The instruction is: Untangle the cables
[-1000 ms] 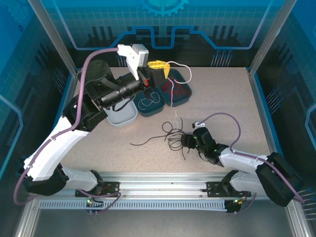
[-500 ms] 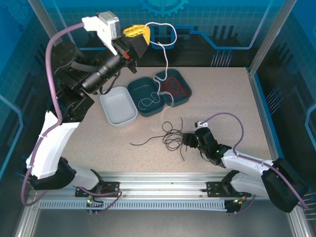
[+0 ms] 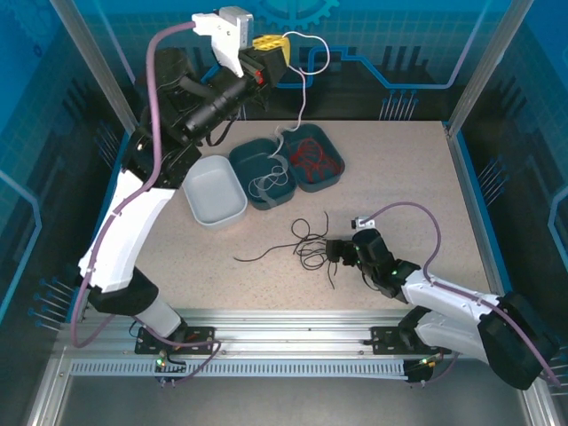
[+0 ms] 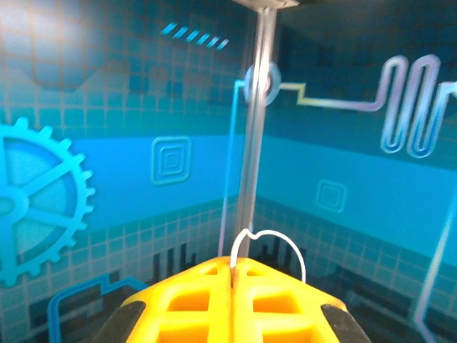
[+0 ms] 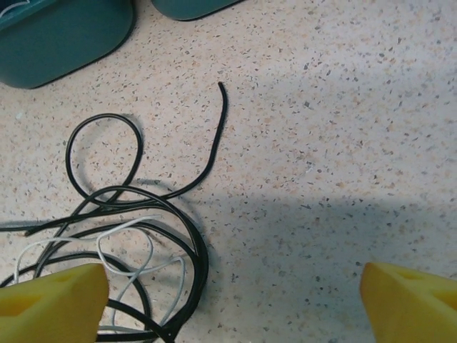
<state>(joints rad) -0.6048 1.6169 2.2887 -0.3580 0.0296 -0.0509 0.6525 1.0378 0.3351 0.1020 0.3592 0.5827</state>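
Top view: we see the left gripper (image 3: 277, 55) high above the table's (image 3: 399, 177) far edge, clamped on a white cable (image 3: 303, 99) that hangs into the middle bin (image 3: 248, 160) of 3. The right gripper (image 3: 334, 252) sits low beside black cables (image 3: 306, 240) near the near edge.

Left wrist: yellow fingers (image 4: 193, 300) press together on the white cable (image 4: 275, 239).

Right wrist: fingers (image 5: 50, 300) spread wide, holding nothing. Tangled cables (image 5: 107, 193) lie on the table (image 5: 321, 143).
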